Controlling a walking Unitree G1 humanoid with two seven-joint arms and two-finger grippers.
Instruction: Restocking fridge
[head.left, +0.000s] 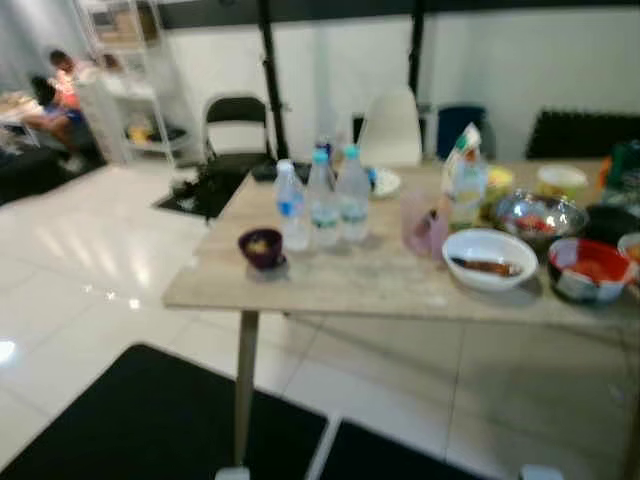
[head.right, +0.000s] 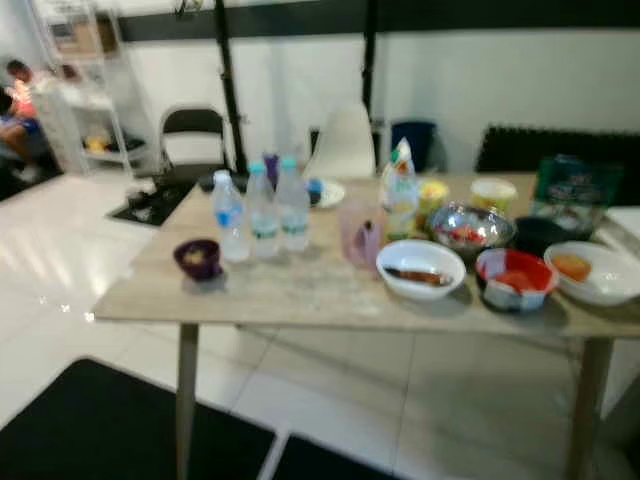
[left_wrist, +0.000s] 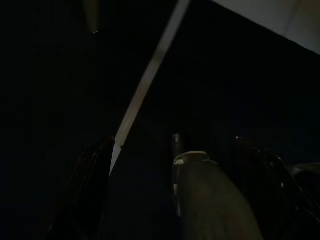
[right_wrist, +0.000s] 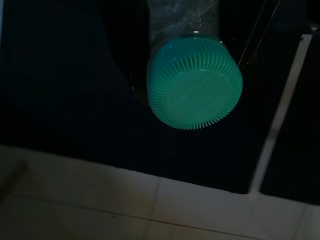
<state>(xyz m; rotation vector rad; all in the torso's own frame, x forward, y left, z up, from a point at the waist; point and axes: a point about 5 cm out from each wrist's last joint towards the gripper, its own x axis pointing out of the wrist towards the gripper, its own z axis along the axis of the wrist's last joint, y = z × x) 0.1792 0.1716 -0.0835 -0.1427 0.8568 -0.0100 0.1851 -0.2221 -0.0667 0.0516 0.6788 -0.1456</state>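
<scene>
Three clear water bottles (head.left: 322, 200) with blue caps stand together on the pale wooden table (head.left: 330, 285) ahead of me. A small purple bowl (head.left: 262, 247) sits beside them near the table's left end. My right gripper (right_wrist: 192, 55) hangs low over the floor, shut on a clear bottle with a ribbed green cap (right_wrist: 195, 82) that points toward the camera. In the dark left wrist view, my left gripper (left_wrist: 175, 200) holds a long, rounded object between its two black fingers (left_wrist: 90, 190) over a black mat.
The table also holds a pink cup (head.left: 420, 225), a white bowl (head.left: 489, 258), a steel bowl (head.left: 540, 215), a red bowl (head.left: 588, 268) and a carton (head.left: 465, 175). Black mats (head.left: 150, 420) lie on the white tiles. Chairs (head.left: 235, 125) stand behind; a person (head.left: 55, 100) sits far left.
</scene>
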